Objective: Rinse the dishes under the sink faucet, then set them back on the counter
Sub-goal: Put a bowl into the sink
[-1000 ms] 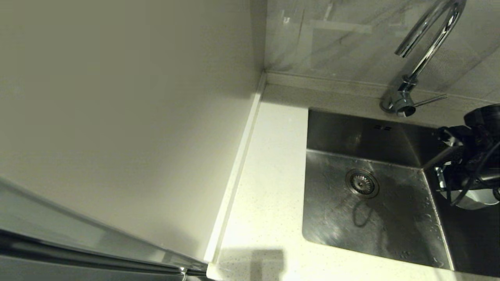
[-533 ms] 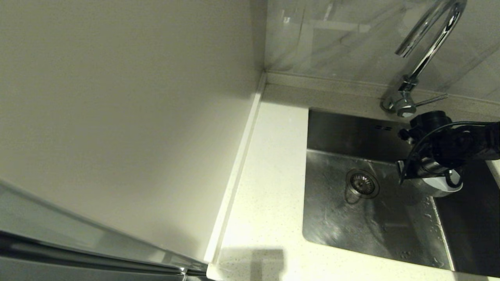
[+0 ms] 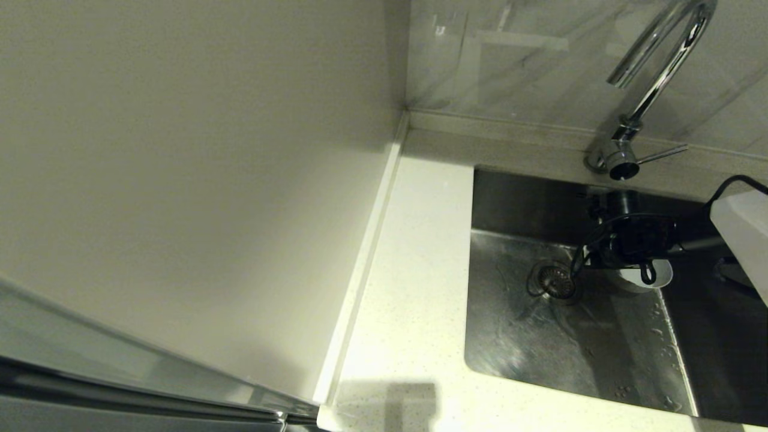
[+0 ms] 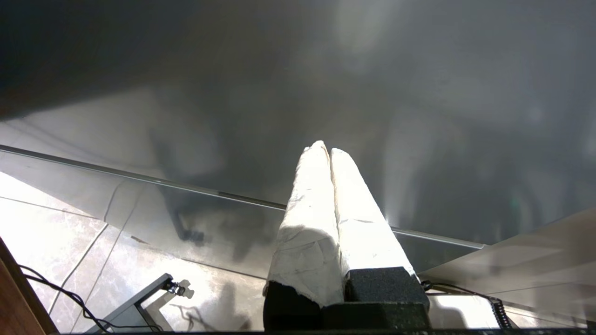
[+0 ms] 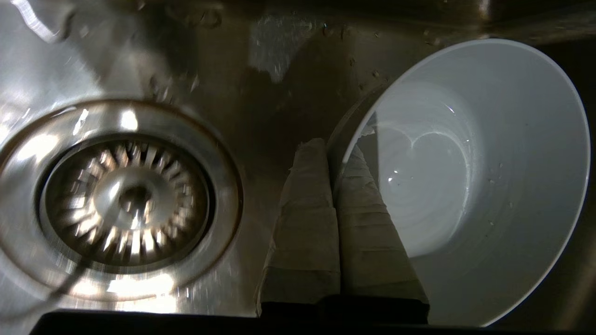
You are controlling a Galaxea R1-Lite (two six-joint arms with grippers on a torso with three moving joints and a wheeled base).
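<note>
My right gripper (image 5: 336, 151) is shut on the rim of a pale bowl (image 5: 465, 186), one finger inside it and one outside. It holds the bowl (image 3: 651, 277) low inside the steel sink (image 3: 540, 336), just right of the round drain strainer (image 3: 555, 281), and the gripper (image 3: 621, 270) is below and in front of the chrome faucet (image 3: 657, 84). No water stream shows. The cream counter (image 3: 414, 270) runs along the sink's left side. My left gripper (image 4: 326, 149) is parked out of the head view, shut on nothing. No other dishes are in view.
A plain beige wall panel (image 3: 180, 180) rises left of the counter. The faucet's side lever (image 3: 663, 155) points right. Water drops lie on the sink floor at its right side. My right arm's white link (image 3: 744, 222) enters from the right edge.
My right gripper has carried the bowl leftward from the frame's right edge and down into the sink, ending beside the drain. The left arm has not moved.
</note>
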